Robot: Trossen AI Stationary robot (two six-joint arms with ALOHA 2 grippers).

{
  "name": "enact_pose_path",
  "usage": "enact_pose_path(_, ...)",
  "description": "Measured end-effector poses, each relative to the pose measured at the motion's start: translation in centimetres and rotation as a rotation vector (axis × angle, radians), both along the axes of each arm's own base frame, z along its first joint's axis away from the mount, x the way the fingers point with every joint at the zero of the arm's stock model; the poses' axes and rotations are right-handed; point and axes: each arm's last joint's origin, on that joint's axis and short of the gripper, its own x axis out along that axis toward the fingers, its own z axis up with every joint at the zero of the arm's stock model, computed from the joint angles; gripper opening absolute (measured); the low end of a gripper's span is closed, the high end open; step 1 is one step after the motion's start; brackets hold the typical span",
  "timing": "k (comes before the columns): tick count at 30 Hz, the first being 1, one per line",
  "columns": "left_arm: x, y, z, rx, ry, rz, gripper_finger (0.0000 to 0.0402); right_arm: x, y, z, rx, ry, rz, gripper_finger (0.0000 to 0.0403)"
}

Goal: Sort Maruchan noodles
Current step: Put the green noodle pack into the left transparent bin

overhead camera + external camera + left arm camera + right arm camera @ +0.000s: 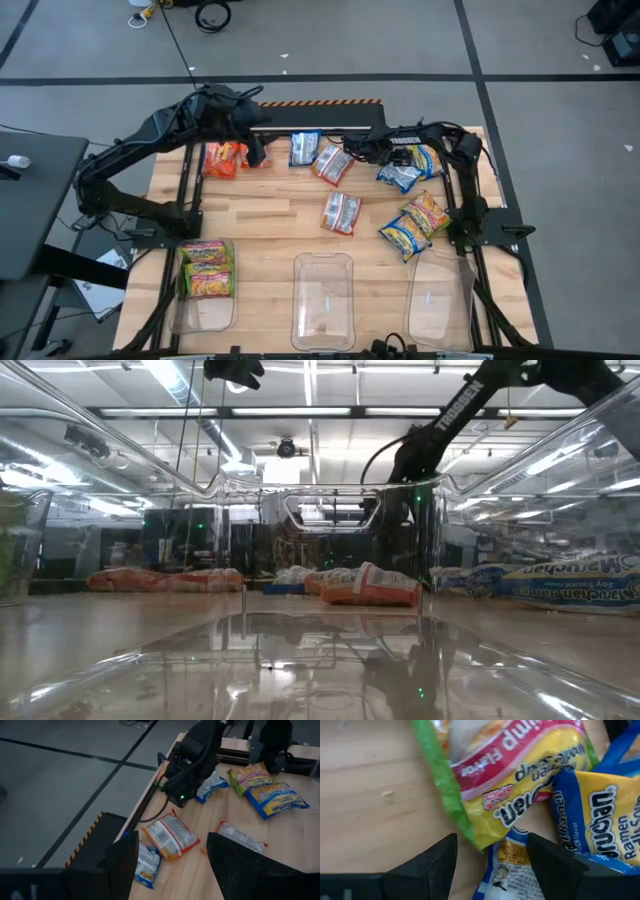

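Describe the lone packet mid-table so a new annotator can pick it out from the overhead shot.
Start from the three clear bins along the table's near edge and take the middle bin. Straight beyond it, on bare wood, lies one orange-red noodle packet, pale back side up. Unlike the other packets, it touches nothing and sits alone at the centre, clear of the far-edge row and the right-hand cluster.

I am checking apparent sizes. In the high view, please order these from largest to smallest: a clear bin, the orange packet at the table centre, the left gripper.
1. Middle clear bin.
2. Left gripper.
3. Orange packet.
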Motion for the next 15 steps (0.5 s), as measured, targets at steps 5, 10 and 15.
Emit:
enact_pose_path(5,0.3,-0.5,0.1,-0.009,-0.011,-0.028,0.0238,0.3,0.2,0.3,-0.089,0.01,-0.009,0.0228)
enact_pose_path(10,0.6,-1.0,0.3,-0.016,-0.053,-0.045,0.0238,0.0,-0.5,0.0,-0.106,0.016,0.002,0.0197)
enact_pose_path(15,1.0,-1.8,0.4,-0.06,-0.081,-0.051,0.0238,-0.6,-0.7,-0.8,-0.095,-0.01,-0.04,0.0144)
